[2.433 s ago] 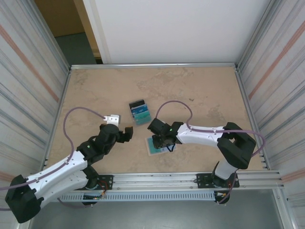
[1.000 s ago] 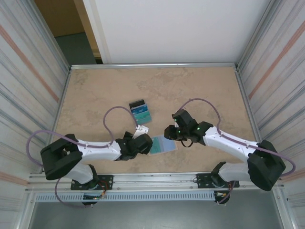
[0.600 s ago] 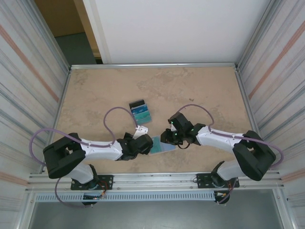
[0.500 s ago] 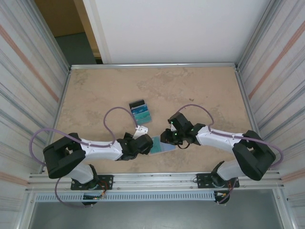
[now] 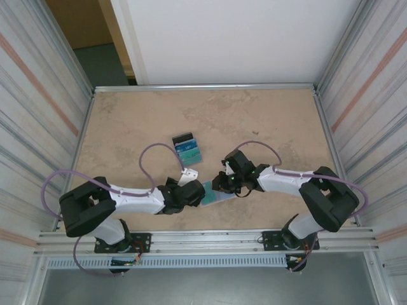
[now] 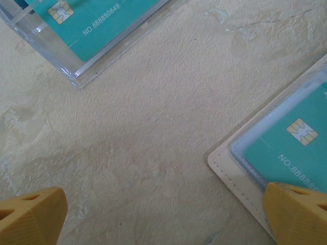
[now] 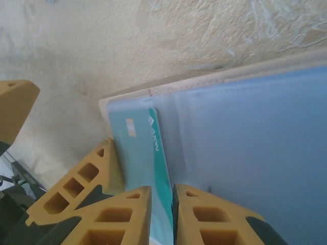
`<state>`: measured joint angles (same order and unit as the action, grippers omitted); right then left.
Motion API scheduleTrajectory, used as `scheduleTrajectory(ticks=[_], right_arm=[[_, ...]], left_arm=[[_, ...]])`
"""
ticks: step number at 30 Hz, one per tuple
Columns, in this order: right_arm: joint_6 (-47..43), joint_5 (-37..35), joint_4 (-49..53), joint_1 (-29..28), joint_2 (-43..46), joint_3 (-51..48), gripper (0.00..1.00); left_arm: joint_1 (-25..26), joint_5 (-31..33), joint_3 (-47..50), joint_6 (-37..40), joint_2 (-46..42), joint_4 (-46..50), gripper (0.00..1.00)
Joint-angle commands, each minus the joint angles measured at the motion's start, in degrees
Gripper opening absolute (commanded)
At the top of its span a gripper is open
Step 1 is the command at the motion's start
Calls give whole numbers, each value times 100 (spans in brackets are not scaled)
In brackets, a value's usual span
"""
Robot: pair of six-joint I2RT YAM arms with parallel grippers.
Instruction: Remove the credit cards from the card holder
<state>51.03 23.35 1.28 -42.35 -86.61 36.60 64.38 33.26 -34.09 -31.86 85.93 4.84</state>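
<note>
The card holder (image 5: 212, 193) lies open on the table, light-blue faces up, between the two grippers. Its tan stitched corner (image 6: 240, 171) holds a teal credit card (image 6: 299, 140) under a clear pocket. My left gripper (image 5: 198, 192) (image 6: 163, 214) is wide open at the holder's left edge, with one fingertip (image 6: 299, 214) over the holder's corner. My right gripper (image 5: 218, 185) (image 7: 162, 191) is at the holder's upper right side, its jaws closing at the edge of a teal card (image 7: 148, 153) that stands out of the pocket. The left arm's yellow finger (image 7: 76, 191) lies just beside that card.
A fanned pile of black, blue and teal cards (image 5: 186, 148) lies behind the holder; one of them, teal with a clear border (image 6: 87, 25), is close to my left gripper. Metal walls (image 5: 76, 146) edge the table, with a rail (image 5: 210, 238) along the front.
My right gripper is still at the holder and its jaws have narrowed around the teal card. The left arm has come down toward the holder and stays open.
</note>
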Motion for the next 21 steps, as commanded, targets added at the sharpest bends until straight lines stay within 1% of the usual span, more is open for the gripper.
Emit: scheduleTrajectory(ticks=[1, 10, 21], right_arm=[[92, 168, -101, 30, -135, -83, 17], [48, 255, -147, 145, -195, -192, 16], [245, 802, -811, 183, -334, -333, 14]], left_arm=[[75, 135, -61, -97, 124, 380, 99], [68, 156, -61, -110, 143, 396, 99], [72, 230, -142, -127, 275, 570, 99]])
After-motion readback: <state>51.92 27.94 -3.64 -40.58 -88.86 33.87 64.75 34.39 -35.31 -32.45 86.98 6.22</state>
